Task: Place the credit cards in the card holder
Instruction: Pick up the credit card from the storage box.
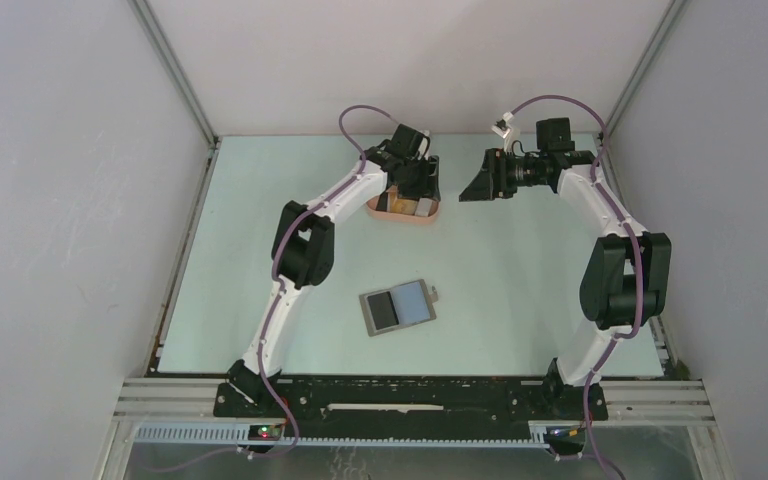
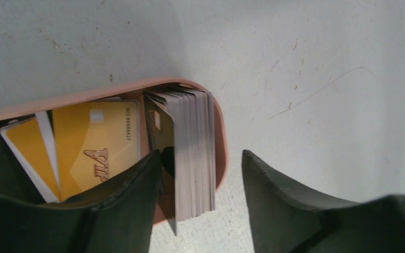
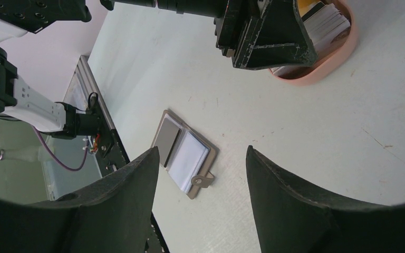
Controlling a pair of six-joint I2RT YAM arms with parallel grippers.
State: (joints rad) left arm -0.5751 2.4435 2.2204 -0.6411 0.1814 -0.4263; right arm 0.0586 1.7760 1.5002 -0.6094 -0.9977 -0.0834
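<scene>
Straddling the upright cards (image 2: 190,126) at the end of the tray (image 2: 221,142) with left gripper (image 2: 200,154) fingers apart, risking pinching several together. Right gripper (image 3: 202,150) hovering near the tray, fingers apart too.

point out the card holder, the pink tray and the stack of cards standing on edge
card holder (image 3: 200,181): right wrist view, on its snap tab.
pink tray (image 2: 221,137): left wrist view, on its right rim.
stack of cards (image 2: 195,153): left wrist view, on the cards' upturned edges.
</scene>
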